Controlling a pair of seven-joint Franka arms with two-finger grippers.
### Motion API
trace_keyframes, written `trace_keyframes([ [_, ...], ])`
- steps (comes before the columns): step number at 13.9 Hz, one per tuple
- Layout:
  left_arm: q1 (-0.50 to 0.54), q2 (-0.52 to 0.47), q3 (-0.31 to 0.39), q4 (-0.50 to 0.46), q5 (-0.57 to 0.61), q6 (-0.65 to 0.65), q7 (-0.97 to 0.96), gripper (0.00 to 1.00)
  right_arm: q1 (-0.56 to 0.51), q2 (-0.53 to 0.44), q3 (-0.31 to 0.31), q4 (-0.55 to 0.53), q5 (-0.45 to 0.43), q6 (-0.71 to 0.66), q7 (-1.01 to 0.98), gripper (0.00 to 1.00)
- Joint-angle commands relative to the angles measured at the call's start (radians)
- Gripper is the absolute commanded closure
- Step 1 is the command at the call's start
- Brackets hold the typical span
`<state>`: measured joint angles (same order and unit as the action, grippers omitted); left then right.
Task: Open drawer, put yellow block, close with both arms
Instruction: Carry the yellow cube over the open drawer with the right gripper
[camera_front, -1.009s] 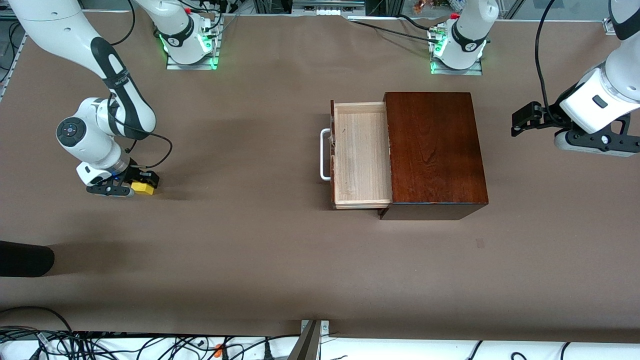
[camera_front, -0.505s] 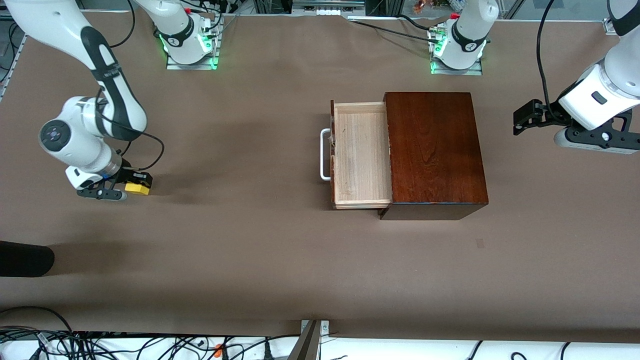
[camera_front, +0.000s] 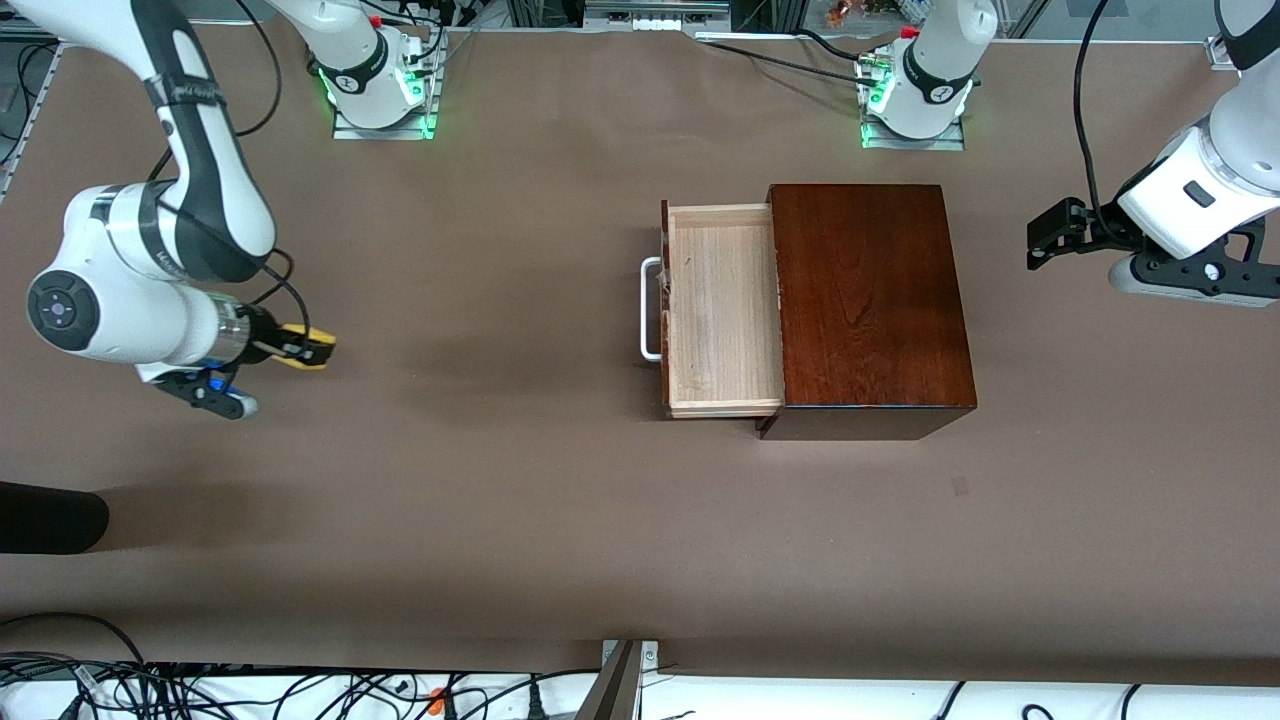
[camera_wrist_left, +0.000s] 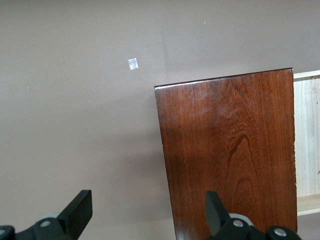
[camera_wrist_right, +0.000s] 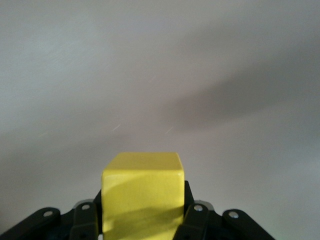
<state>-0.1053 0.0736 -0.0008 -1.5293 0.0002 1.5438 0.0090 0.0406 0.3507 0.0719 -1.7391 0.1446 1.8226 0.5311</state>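
Yellow block (camera_front: 303, 351) is sitting pinched between my right gripper (camera_front: 312, 352) fingers, at mid-left of the front frame, up off the table (camera_front: 500, 500) near the right arm's end; in the right wrist view the block (camera_wrist_right: 143, 192) is filling the lower centre w/ a black pad clamped on each side. Step in hand, as I'm judging it: drawer is open, block is grabbed, so I'm on the carry leg. Drawer (camera_front: 724, 308) is showing right of centre in the front frame, pale wood tray pulled out of the dark mahogany box (camera_front: 872, 300), white handle (camera_front: 648, 309) facing the right arm's end, tray looking empty. My left gripper (camera_front: 1048, 238) is waiting at the upper right of the frame, over bare table by the box's closed end, fingers spread wide apart, nothing between them; its wrist view is showing the box top (camera_wrist_left: 227, 150) and a sliver of tray. Next move is calling for carrying the block over the tray, clearing the drawer front & handle, lowering, releasing inside. Then both arms are closing it.
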Motion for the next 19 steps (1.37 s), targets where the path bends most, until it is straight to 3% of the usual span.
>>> trace_keyframes([
  [1, -0.002, -0.02, -0.004, -0.018, 0.023, 0.001, 0.008, 0.0, 0.094, 0.013, 0.016, 0.116, 0.102, -0.097, 0.285, 0.91],
  [3, -0.004, -0.02, -0.004, -0.018, 0.023, 0.001, 0.006, 0.0, 0.168, 0.014, 0.017, 0.147, 0.179, -0.091, 0.528, 0.9],
  [10, -0.005, -0.018, -0.004, -0.015, 0.021, 0.001, 0.003, 0.0, 0.511, 0.016, 0.017, 0.202, 0.188, 0.061, 1.157, 0.9],
  [13, -0.005, -0.018, -0.004, -0.015, 0.02, 0.001, 0.003, 0.0, 0.664, 0.054, 0.014, 0.205, 0.171, 0.196, 1.435, 0.9],
  [19, -0.005, -0.018, -0.004, -0.014, 0.018, 0.001, 0.003, 0.0, 0.818, 0.194, 0.012, 0.288, 0.044, 0.359, 1.765, 0.9],
])
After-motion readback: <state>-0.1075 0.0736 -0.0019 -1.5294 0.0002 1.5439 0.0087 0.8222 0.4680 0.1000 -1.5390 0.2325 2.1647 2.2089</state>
